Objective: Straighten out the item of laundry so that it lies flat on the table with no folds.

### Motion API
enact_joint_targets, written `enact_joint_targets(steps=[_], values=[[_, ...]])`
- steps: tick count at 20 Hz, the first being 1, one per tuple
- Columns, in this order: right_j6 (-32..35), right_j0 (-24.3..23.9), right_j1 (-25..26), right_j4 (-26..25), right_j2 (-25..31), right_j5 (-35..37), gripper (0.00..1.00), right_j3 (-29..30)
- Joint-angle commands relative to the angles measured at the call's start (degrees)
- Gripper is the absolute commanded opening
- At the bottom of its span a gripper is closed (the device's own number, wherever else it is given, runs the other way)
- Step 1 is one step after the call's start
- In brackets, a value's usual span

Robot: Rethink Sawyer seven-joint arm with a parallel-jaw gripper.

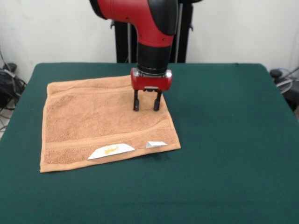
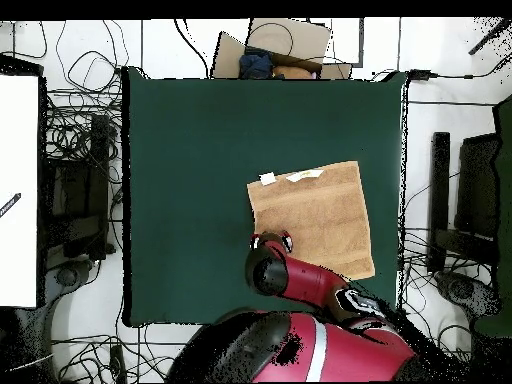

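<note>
The red and black arm [image 1: 149, 28] comes down from above, its black wrist section pointing straight down into a red gripper body. The gripper [image 1: 147, 106] hangs vertical, its two black fingers [image 1: 136, 101] spread apart with a clear gap between them. Seen from overhead, the arm [image 2: 310, 285] reaches out from the base with the gripper [image 2: 271, 241] at its end.

dark green table [image 1: 224, 140], orange-tan towel [image 1: 93, 121] spread flat on it
</note>
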Motion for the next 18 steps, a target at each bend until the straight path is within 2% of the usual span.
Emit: enact_joint_targets(steps=[1, 18], values=[[11.6, 1.2, 11.3, 2.3, 4.5, -3.2, 1.0, -10.6], [13.6, 3.4, 13.5, 4.6, 5.4, -4.5, 1.0, -11.6]])
